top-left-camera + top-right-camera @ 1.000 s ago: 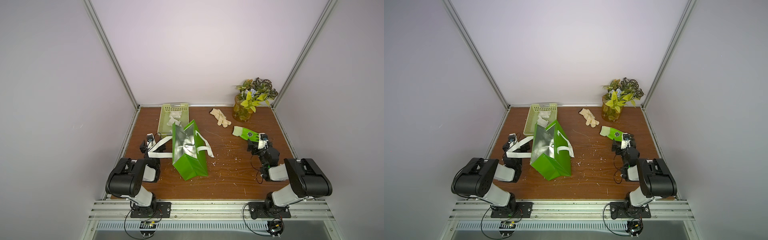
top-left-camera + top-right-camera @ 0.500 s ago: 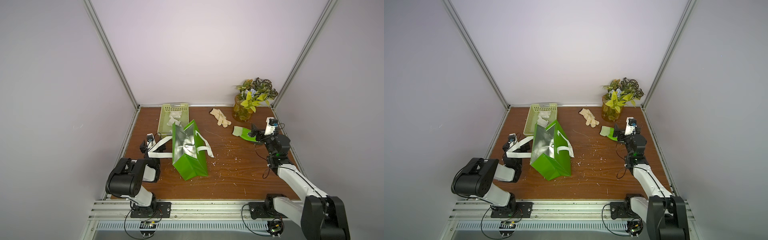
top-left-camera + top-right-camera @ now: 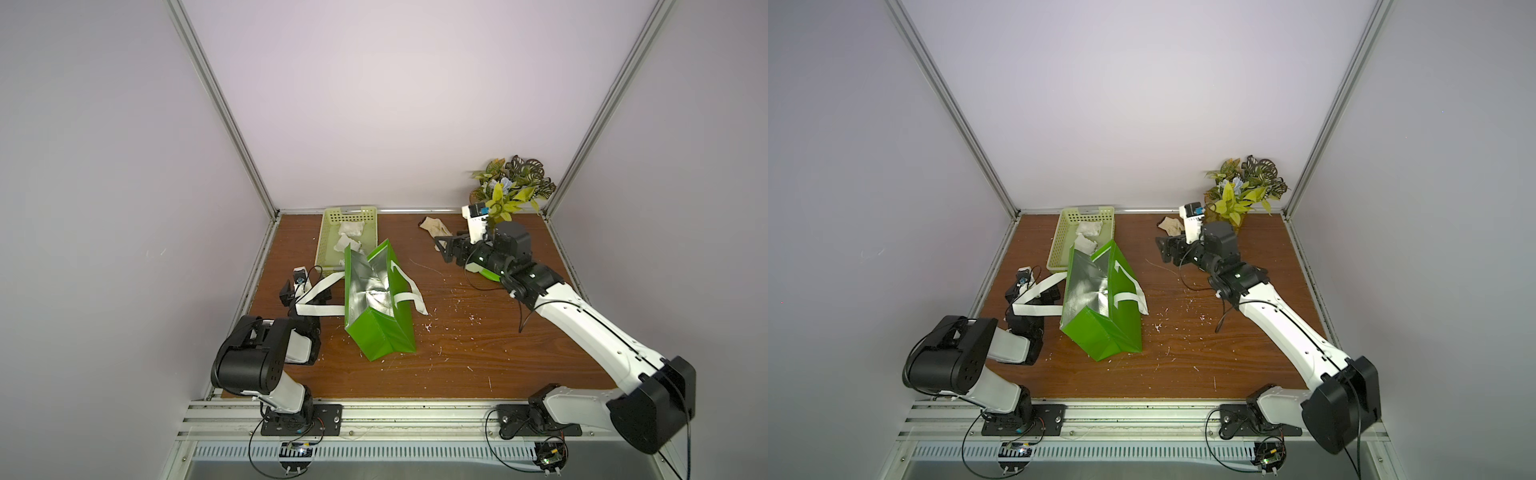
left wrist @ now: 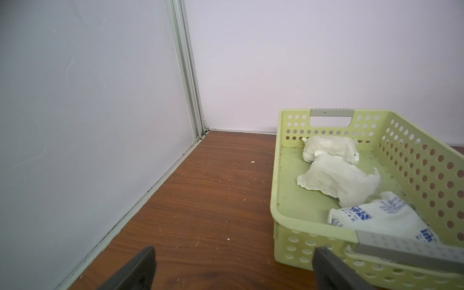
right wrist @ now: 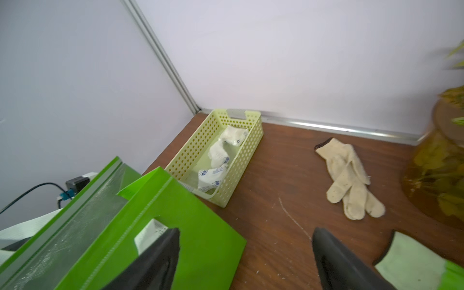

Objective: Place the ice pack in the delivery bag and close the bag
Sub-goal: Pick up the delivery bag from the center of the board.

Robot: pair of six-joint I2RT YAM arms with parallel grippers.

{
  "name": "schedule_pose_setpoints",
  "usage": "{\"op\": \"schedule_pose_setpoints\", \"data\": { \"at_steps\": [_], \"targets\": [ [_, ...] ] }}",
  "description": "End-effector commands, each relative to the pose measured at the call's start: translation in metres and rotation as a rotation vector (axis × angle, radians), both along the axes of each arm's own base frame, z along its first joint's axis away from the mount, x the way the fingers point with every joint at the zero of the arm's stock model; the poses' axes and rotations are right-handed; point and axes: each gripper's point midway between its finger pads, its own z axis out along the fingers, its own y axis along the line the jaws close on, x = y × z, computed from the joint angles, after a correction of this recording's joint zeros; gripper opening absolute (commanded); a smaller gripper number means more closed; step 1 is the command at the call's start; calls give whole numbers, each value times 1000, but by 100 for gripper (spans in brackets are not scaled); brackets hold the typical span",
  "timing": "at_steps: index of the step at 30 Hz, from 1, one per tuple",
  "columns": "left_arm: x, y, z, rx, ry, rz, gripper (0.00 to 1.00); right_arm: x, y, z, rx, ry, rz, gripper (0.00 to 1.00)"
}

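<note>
Now both grippers stand apart and empty: the right gripper (image 3: 444, 249) hovers by the beige glove, the left gripper (image 4: 233, 270) sits low by the basket (image 4: 301, 241). The ice pack (image 4: 381, 221) lies at the basket's bag end; reaching across may topple the bag.

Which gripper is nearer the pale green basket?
Left. The left gripper sits just short of the near end of the basket; the right gripper hangs farther off, beside the beige glove.
</note>
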Motion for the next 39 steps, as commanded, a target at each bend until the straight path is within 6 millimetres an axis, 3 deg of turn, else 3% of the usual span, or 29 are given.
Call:
{"op": "schedule_pose_setpoints", "data": {
  "at_steps": [1, 8, 11, 16, 23, 28, 32, 39],
  "targets": [
    [0, -3, 3, 7, -13, -12, 99, -18, 36, 15, 16, 79, 88, 87],
    [1, -3, 4, 8, -14, -11, 99, -36, 104, 21, -34, 121, 201, 83],
    [1, -3, 4, 7, -14, -11, 99, -43, 121, 18, -84, 125, 217, 83],
    [0, -3, 3, 8, -12, -11, 99, -45, 134, 2, -170, 144, 200, 83],
    [1, -3, 4, 8, -14, -11, 99, -41, 129, -20, -255, 191, 132, 77],
    [1, -3, 3, 8, -13, -10, 99, -43, 123, -26, -280, 208, 108, 65],
    [1, -3, 3, 7, -14, -12, 99, -43, 116, -19, -276, 194, 86, 50],
    [0, -3, 4, 8, -14, -12, 99, -45, 98, -1, -266, 159, 36, 13]
  ]
}}
